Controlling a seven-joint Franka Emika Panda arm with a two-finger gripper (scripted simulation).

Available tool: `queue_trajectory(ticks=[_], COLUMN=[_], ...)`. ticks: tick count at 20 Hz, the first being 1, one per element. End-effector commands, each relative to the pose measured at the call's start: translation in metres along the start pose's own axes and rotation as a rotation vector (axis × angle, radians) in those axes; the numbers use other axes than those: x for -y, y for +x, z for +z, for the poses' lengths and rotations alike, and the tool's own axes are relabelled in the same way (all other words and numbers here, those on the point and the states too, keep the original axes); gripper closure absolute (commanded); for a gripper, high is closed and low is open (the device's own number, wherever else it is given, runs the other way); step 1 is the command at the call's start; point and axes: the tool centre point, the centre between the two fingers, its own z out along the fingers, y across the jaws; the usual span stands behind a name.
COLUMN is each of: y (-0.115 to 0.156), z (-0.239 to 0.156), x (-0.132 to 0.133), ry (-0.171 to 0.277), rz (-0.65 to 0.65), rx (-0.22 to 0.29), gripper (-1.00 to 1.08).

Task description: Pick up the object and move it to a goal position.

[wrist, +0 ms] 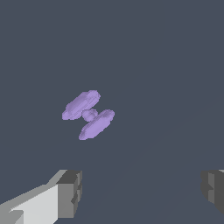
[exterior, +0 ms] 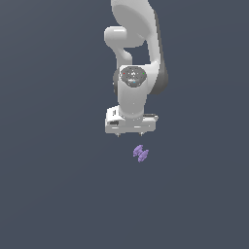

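The object [exterior: 141, 153] is a tiny light-purple spool-like piece lying on the dark grey floor, just below and slightly to the exterior view's right of the white gripper [exterior: 130, 134]. In the wrist view the object [wrist: 89, 115] shows as two flat purple lobes joined by a small hub. My gripper [wrist: 140, 192] is open, its two dark fingertips [wrist: 70, 192] set wide apart, with nothing between them. The object lies apart from both fingertips, ahead of the gap and nearer one finger.
The white arm [exterior: 133, 44] rises above the gripper toward the top of the exterior view. Plain dark grey floor [exterior: 58, 194] surrounds everything; no other objects or marker show.
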Motion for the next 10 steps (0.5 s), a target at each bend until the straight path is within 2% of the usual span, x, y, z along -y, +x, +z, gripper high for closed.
queue_trajectory(ticks=[1, 10], y=[0.000, -0.001], z=[0.000, 0.009], x=[0.000, 0.021], ry=[0.000, 0.030], rz=[0.000, 0.012], rx=[0.000, 0.020], gripper=[-0.92, -0.92])
